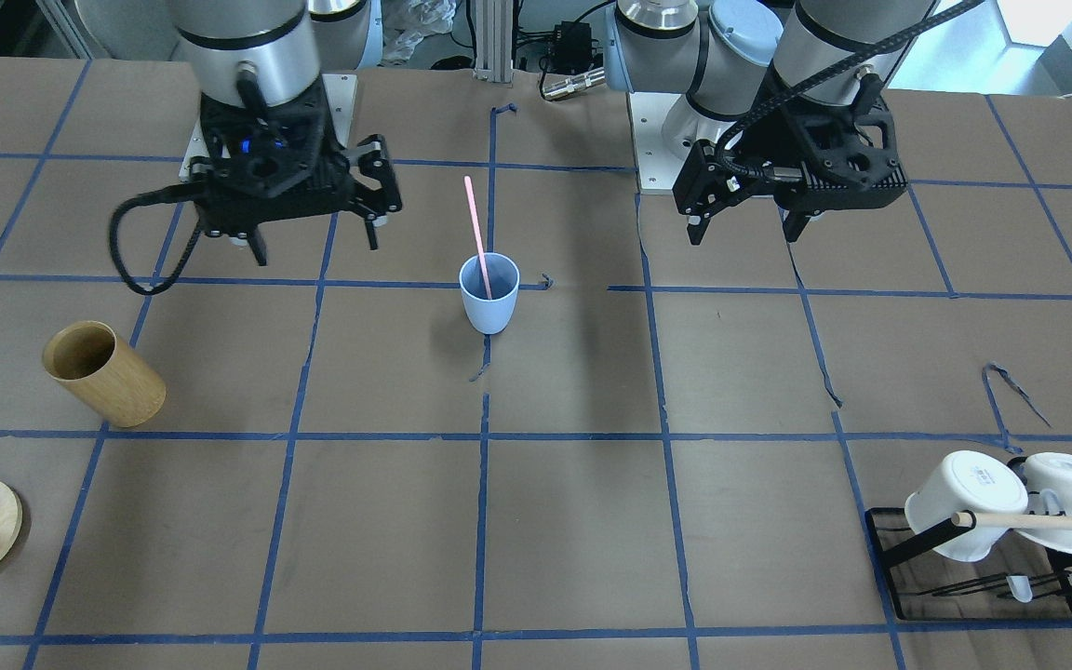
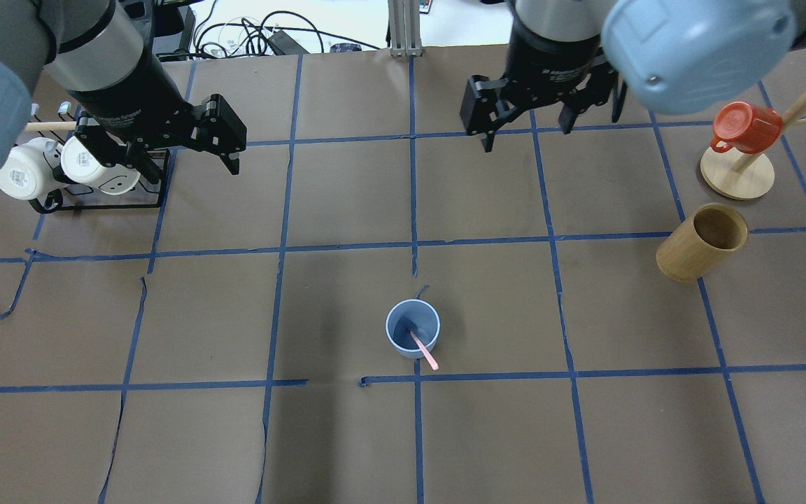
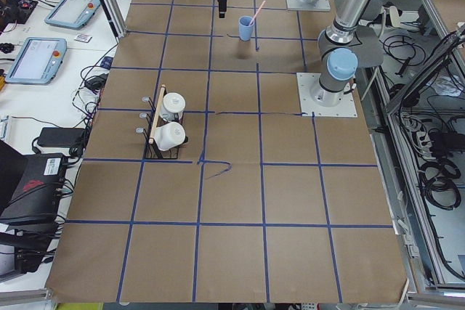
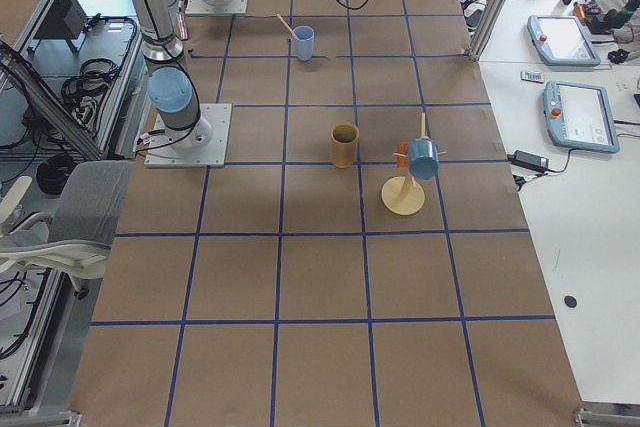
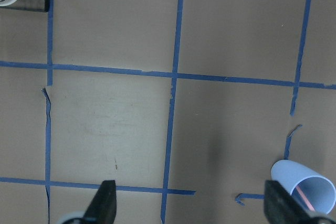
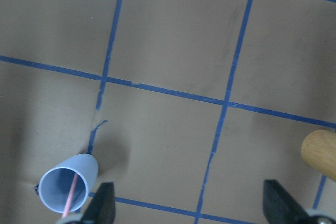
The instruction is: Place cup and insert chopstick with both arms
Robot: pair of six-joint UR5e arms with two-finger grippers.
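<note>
We're looking at the cup [image 1: 489,296], standing upright near the table's middle, mouth up, and the chopstick [image 1: 476,233] is sitting inside it, so the job is looking done to us. What could be going wrong from here? Most of that stick is riding above the rim of a light tumbler, so a low sweep by either arm could be clipping its top and tipping the lot over. Its long axis is running steeply upward, lower end down in the cup, upper end leaning over the rim toward the robot and a touch to its right. The left gripper [image 1: 743,234] and right gripper [image 1: 316,247] are hanging above the table on either side, well apart from the cup, jaws spread wide and gripping nothing. Out on the robot's right a wooden cup [image 1: 106,374] is standing; far to its left, white mugs [image 1: 964,502].
</note>
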